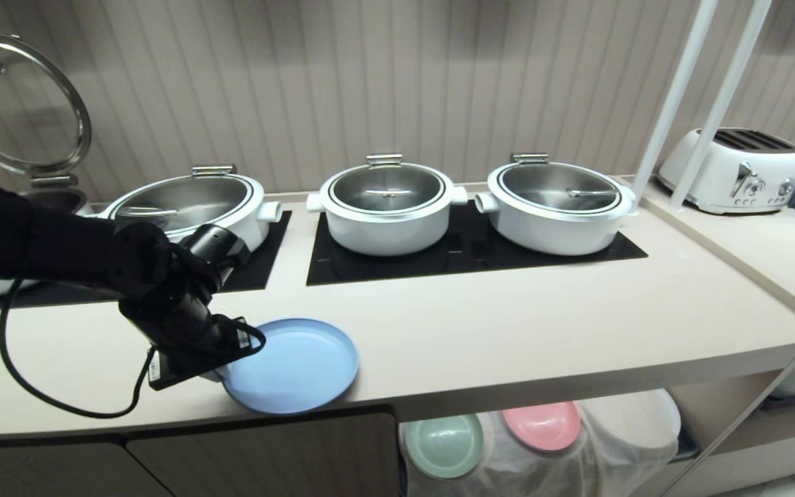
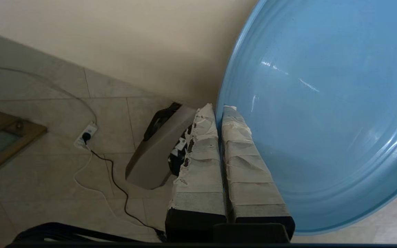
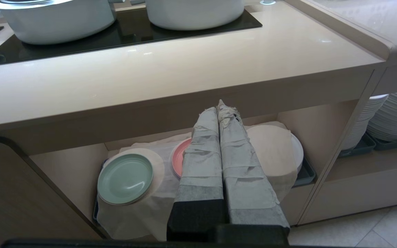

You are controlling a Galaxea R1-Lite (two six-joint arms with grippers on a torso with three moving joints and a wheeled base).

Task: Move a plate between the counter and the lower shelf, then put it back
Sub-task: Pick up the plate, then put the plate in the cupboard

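Observation:
The light-blue plate (image 1: 297,362) is at the counter's (image 1: 508,331) front edge on the left, its near rim reaching past the edge. I cannot tell whether it rests on the worktop. My left gripper (image 1: 221,373) is shut on the plate's left rim. In the left wrist view the plate (image 2: 322,103) fills the frame beside the left gripper (image 2: 219,108), with one taped finger inside the rim and the other outside. My right gripper (image 3: 221,106) is held shut and empty, higher than the counter (image 3: 184,79) top.
Three white lidded pots (image 1: 387,203) stand on black panels at the back, and a toaster (image 1: 735,169) sits far right. On the shelf's white cloth (image 3: 133,213) lie a pale green plate (image 3: 125,178) and a pink plate (image 3: 177,158). A black cable (image 1: 18,373) loops over the counter.

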